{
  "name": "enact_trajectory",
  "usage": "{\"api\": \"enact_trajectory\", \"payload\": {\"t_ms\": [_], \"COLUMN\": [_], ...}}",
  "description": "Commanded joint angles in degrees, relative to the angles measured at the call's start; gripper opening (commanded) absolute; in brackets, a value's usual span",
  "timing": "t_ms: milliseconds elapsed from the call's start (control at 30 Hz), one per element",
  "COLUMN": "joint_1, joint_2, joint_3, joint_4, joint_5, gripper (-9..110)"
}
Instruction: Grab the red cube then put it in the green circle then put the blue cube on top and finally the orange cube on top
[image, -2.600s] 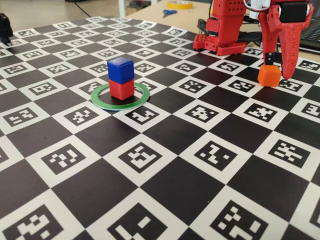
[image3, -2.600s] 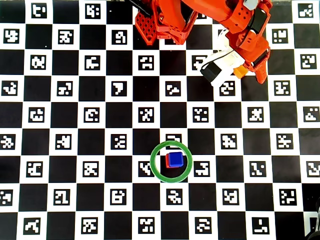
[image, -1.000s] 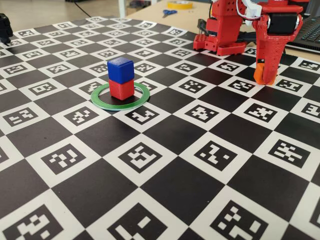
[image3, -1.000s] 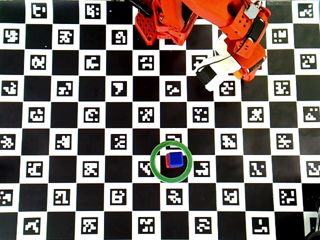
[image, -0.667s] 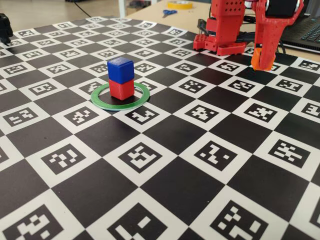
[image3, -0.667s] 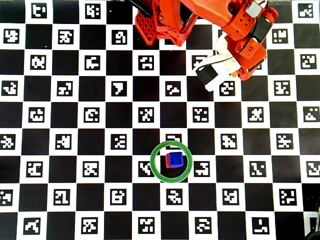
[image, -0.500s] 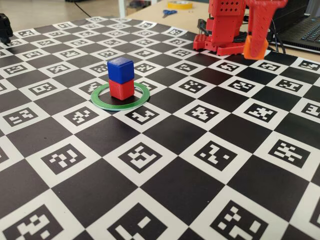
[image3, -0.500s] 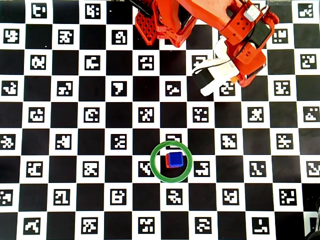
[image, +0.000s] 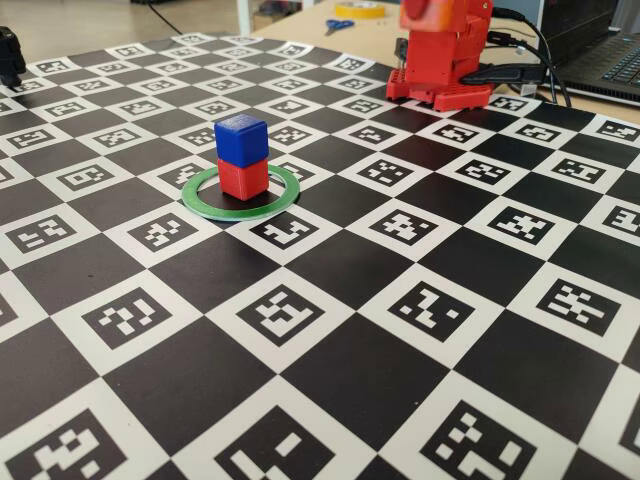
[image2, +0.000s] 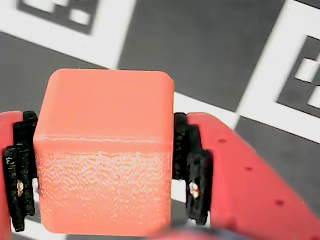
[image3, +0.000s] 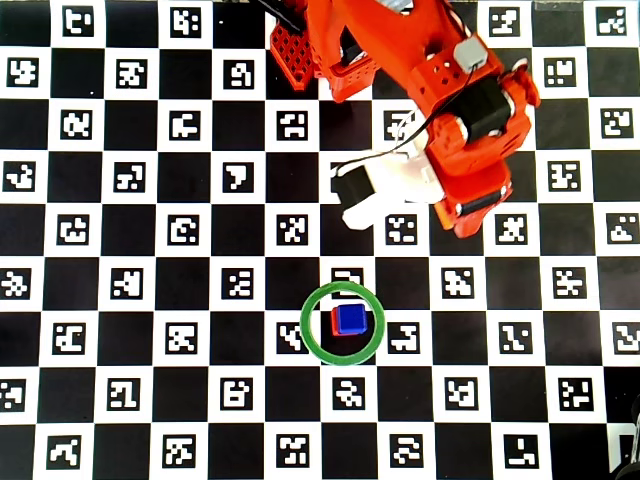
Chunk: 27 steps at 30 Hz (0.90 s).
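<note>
In the wrist view the orange cube fills the gap between the two black pads of my red gripper, which is shut on it above the board. The overhead view shows the gripper up and to the right of the green circle. In the fixed view the orange cube hangs at the top edge, high above the board. The blue cube sits squarely on the red cube inside the green circle. From overhead, the blue cube covers all but a sliver of the red cube.
The board is a black-and-white checker of printed markers. The red arm base stands at the back, with cables and a laptop to its right. Scissors and a tape roll lie beyond the board.
The gripper closed on the orange cube at the back right, lifted it off the board, and carried it up and toward the stack. The stack in the ring has not moved.
</note>
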Motion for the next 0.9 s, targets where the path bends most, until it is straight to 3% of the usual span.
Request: {"api": "enact_trajectory", "payload": {"t_ms": [0,400,867], "joint_1": [5.01,17.58,21.01], "joint_2": [-1.23,-12.13,-21.62], "joint_3": [-11.60,-18.72,-22.41], "joint_4": [1.58,-3.69,-5.71], "joint_5": [-2.20,-9.14,-9.58], "gripper": [2,2,2]}}
